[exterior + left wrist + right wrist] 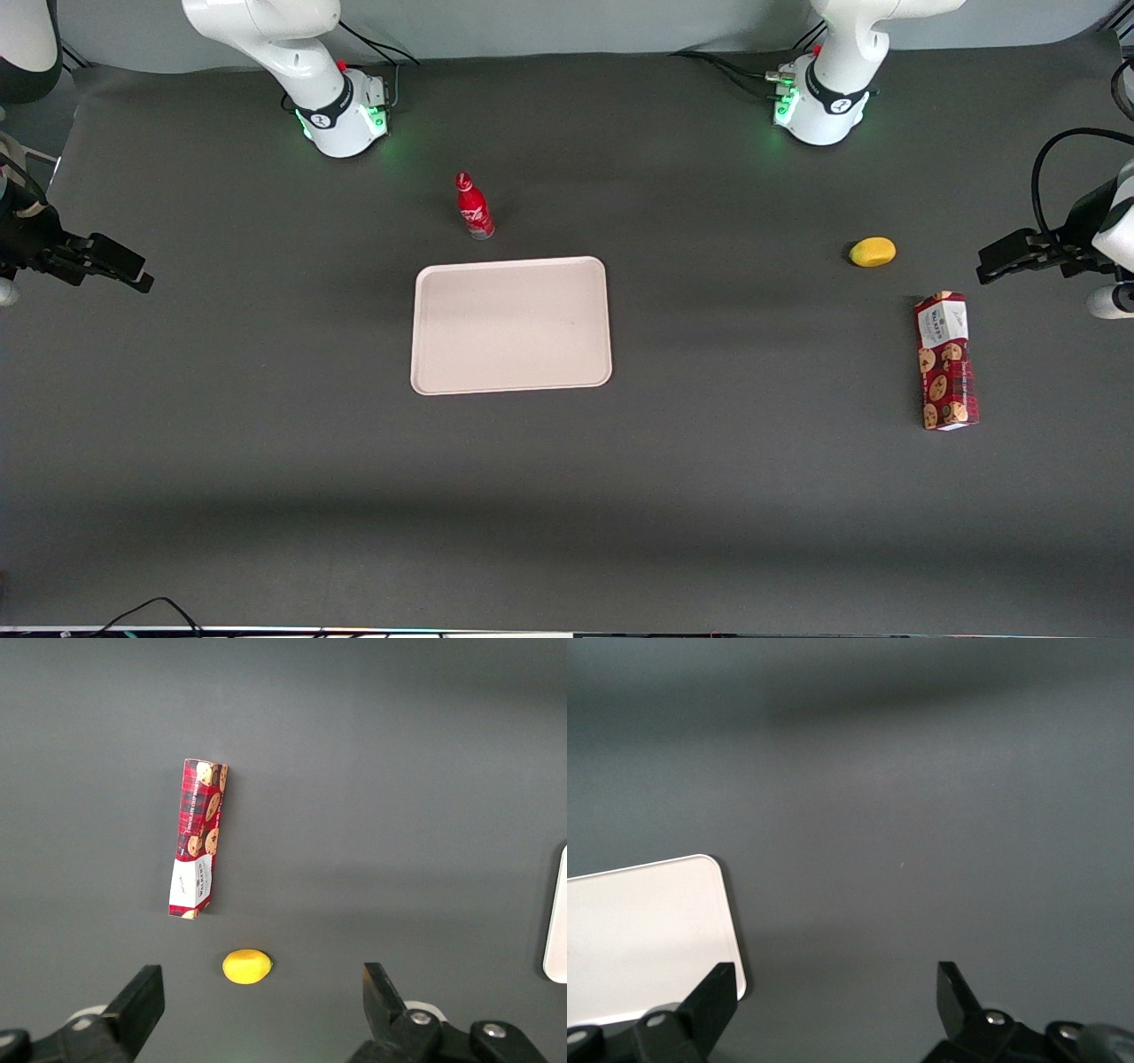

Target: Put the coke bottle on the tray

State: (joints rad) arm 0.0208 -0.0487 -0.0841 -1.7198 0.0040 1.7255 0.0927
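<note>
Nothing done yet. Slim red coke bottle (474, 207) upright on dark worktop (266, 461), just above flat pinkish-beige rectangular tray (511, 324) mid-frame. Black gripper (124, 268) far left edge, jaws wide, empty. Grasp and placement remaining.

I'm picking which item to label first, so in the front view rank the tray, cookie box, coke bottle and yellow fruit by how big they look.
1. tray
2. cookie box
3. coke bottle
4. yellow fruit

The pincer hangs open at the working arm's end.
</note>
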